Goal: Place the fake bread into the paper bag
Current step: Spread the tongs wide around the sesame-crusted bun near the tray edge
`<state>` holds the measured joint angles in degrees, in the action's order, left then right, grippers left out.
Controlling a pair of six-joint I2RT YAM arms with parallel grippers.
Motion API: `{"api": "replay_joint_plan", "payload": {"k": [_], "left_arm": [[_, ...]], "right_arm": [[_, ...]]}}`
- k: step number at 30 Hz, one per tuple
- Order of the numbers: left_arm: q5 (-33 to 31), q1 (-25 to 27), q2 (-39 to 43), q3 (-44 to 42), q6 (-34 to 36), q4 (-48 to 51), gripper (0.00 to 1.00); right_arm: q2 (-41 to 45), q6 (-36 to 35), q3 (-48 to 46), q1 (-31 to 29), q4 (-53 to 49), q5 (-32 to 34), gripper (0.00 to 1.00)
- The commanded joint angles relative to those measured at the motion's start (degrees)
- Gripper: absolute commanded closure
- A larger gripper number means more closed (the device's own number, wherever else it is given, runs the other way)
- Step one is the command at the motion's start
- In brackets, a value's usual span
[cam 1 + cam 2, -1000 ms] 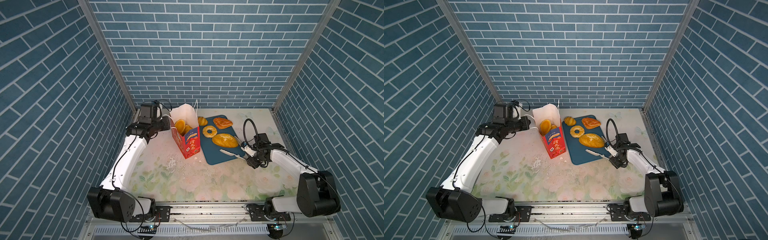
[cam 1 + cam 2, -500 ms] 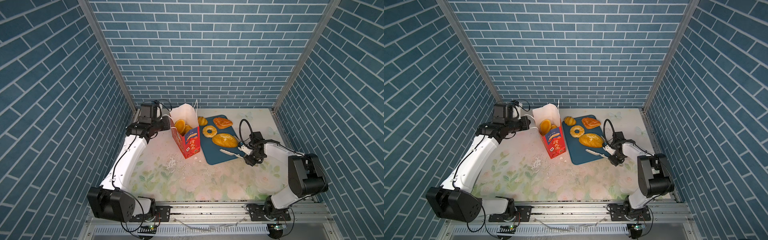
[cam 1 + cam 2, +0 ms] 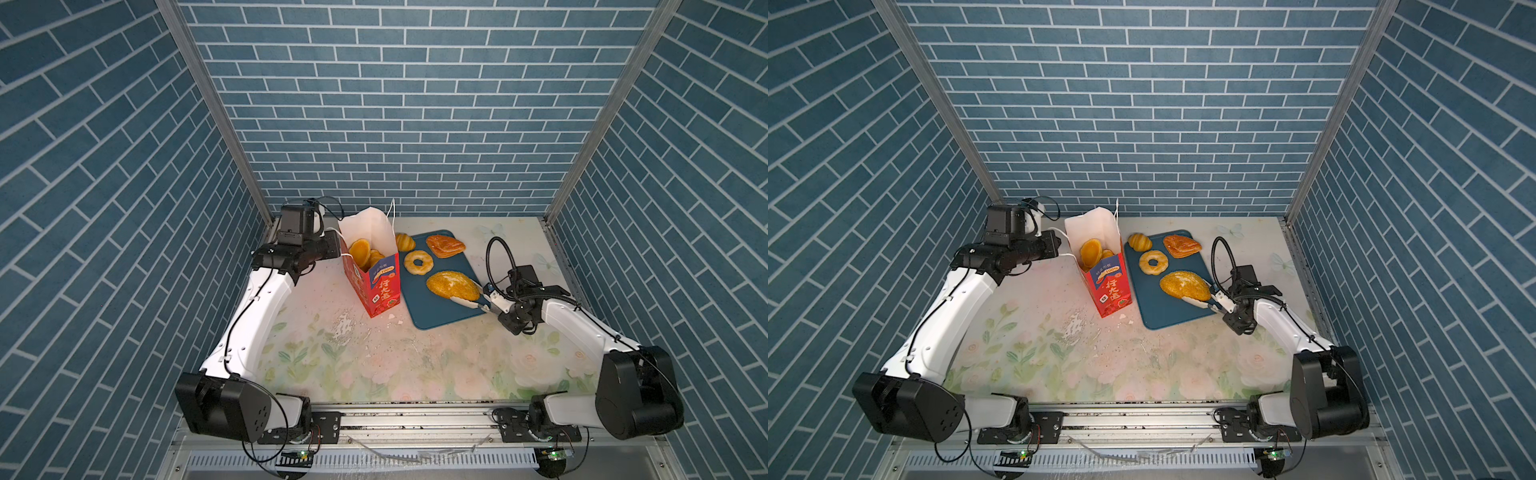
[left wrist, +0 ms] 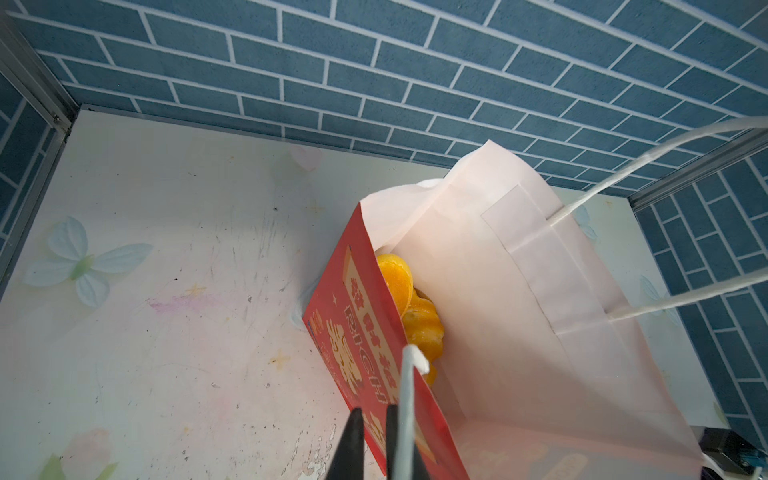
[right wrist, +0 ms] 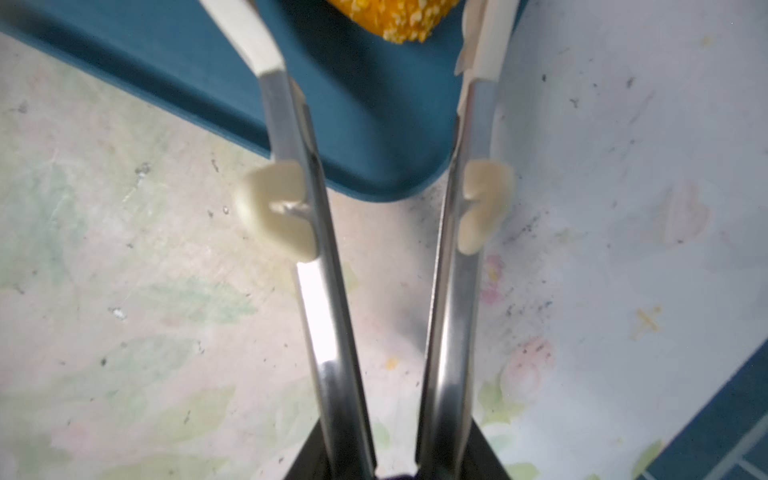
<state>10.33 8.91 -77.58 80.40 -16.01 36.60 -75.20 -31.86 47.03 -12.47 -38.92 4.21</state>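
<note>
The dark teal tray [image 3: 432,309] lies just right of the paper bag [image 3: 380,286], which already holds ridged buns [image 3: 360,252]. On the tray sit an oval loaf [image 3: 452,284], a braided ring [image 3: 418,262], a flat reddish pastry [image 3: 444,245] and a croissant [image 3: 404,241] beside the bag. The right gripper [image 5: 374,465] clenches metal tongs [image 3: 469,302], whose white tips flank the loaf's end. The left gripper [image 4: 372,444] pinches the bag at its cord handle [image 4: 409,399].

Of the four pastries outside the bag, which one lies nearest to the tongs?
The oval crumb-topped loaf on the teal tray: it sits between the tongs' tips. The ring, flat reddish pastry and ridged bun lie farther back.
</note>
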Motion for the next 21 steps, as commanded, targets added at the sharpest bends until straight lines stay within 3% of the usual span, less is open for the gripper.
{"api": "replay_joint_plan", "payload": {"k": [1, 9, 21], "left_arm": [[0.2, 0.0, -0.5, 1.1, 1.0, 0.7, 0.86], [0.9, -0.7, -2.0, 1.5, 1.9, 0.4, 0.86], [-0.1, -1.2, -3.0, 2.7, 1.8, 1.3, 0.86]], "right_arm": [[3.3, 2.2, -1.1, -0.1, -4.3, 2.7, 0.65], [9.2, 3.8, -0.1, 1.2, -5.7, 2.2, 0.65], [5.8, 3.7, 1.0, 1.2, -2.2, -5.2, 0.72]]}}
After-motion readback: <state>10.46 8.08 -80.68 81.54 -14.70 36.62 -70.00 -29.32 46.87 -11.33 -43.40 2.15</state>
